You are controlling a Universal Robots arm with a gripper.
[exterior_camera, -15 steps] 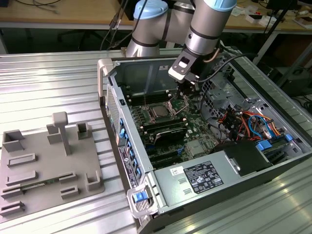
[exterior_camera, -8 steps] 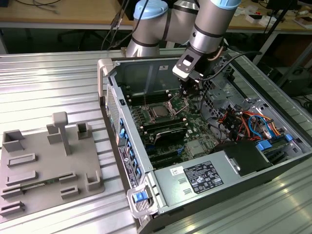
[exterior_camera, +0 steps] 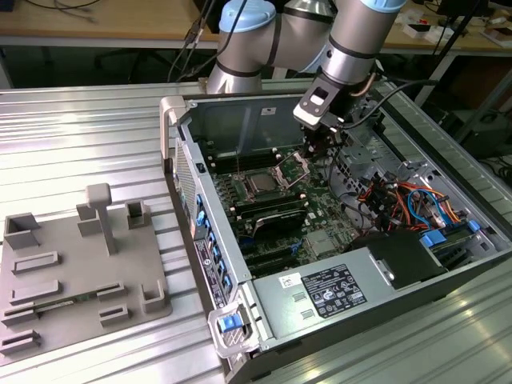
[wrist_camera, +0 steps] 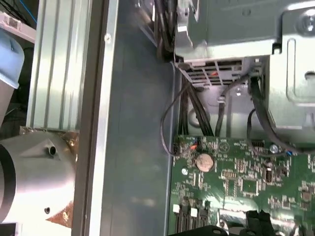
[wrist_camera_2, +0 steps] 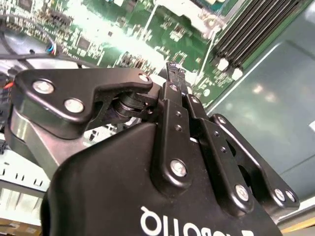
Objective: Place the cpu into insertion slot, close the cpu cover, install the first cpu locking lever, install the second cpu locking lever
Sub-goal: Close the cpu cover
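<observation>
Centrally, gripper (exterior_camera: 318, 154) in case (exterior_camera: 240, 120), ribbed table (exterior_camera: 80, 136).

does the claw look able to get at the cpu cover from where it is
Probably yes: the claw hangs just beside the raised cpu cover, with nothing between them in the exterior view.

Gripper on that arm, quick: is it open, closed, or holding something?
Gripper: closed, with nothing visibly held in it.
</observation>
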